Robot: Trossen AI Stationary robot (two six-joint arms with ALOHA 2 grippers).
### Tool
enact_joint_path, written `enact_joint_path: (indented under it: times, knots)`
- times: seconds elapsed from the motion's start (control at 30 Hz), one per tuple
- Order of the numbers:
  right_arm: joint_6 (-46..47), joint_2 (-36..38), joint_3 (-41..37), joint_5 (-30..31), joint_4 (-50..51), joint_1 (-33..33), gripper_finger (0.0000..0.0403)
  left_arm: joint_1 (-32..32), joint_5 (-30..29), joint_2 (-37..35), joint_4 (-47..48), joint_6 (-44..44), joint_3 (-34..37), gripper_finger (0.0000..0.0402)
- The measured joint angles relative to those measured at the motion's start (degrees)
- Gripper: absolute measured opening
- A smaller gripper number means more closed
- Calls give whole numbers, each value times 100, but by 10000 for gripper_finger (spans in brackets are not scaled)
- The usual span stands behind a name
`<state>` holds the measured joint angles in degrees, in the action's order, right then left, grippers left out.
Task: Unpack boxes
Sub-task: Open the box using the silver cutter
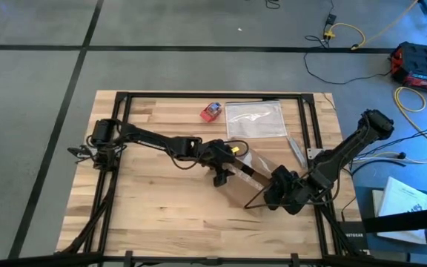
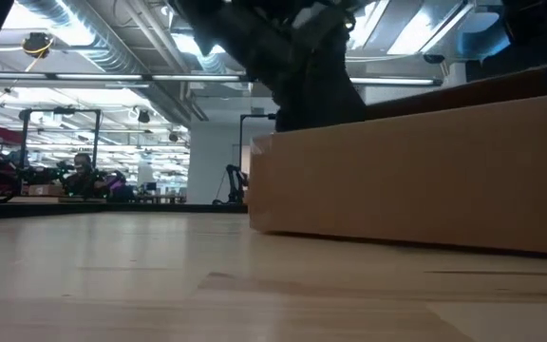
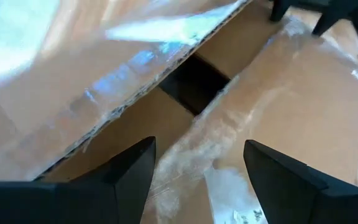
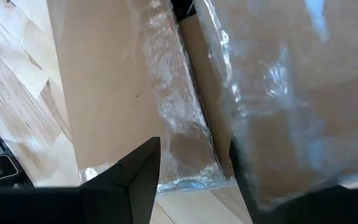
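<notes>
The brown cardboard box [image 1: 249, 176] lies on the wooden table right of centre, its taped flaps partly raised; in the low view its side wall [image 2: 416, 176] rests flat on the table. My left gripper [image 1: 228, 169] is at the box's left end. It is open above the taped flaps [image 3: 197, 177], with a dark gap [image 3: 194, 84] between the flaps beyond it. My right gripper [image 1: 274, 194] is at the box's near right corner, open, with a taped flap edge [image 4: 188, 149] between its fingers. My right gripper has its fingers on either side of the taped flap edge [image 4: 191, 177], coming slanting down from the table's right. A second taped flap [image 4: 278, 124] covers part of one finger. I cannot tell whether the fingers touch the cardboard.
A clear plastic bag [image 1: 256, 119] and a small red-and-blue object [image 1: 211, 111] lie toward the far edge. A grey utility knife lies right of the box. Black frame rails [image 1: 308, 133] border the table. Bare wood [image 1: 147, 215] lies at the near left.
</notes>
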<state>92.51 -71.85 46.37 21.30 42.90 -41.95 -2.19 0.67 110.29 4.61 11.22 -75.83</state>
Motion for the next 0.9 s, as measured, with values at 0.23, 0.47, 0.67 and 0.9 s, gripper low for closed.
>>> enact_joint_path:
  times: [0.23, 0.47, 0.67, 0.9]
  knots:
    - [-1, -2, 0, -49, 16, -7, 182, 19, 41, 366, -630, 384, -2, 234]
    - [-32, -2, 0, -53, 74, -7, 182, 42, 626, 357, -689, 909, -7, 234]
    - [-133, -2, 0, -62, 126, -11, 182, 38, 1561, 310, -541, 1471, -7, 234]
    - [-138, -2, -4, -50, 168, -7, 182, 34, 2184, 308, -430, 1648, -9, 234]
